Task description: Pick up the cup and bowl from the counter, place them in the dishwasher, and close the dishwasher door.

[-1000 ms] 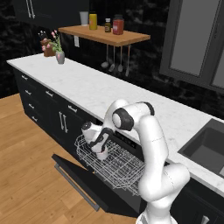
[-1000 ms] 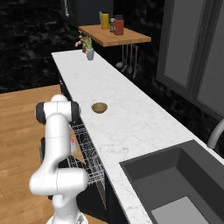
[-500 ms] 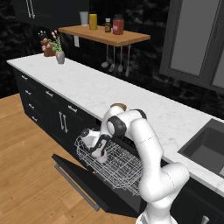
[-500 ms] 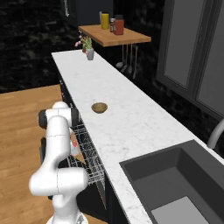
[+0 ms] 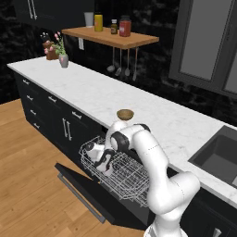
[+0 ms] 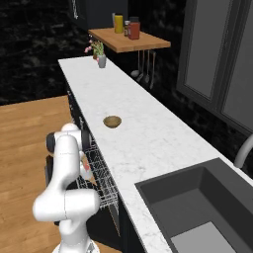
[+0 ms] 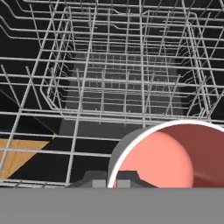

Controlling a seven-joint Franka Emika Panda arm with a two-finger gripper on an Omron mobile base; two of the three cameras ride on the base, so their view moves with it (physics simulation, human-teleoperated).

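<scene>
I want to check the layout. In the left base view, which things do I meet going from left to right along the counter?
Flower vase → bowl → sink.

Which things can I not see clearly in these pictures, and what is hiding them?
- Cup: hand view, its lower part hidden behind the grey gripper body; its outside wall mostly out of sight.
- Gripper fingertips: left base view, too small to tell apart from the cup among the wires of the rack.
- Dishwasher: right base view, the robot's arm covers most of it.
- Bowl: its inside too small to judge.
</scene>
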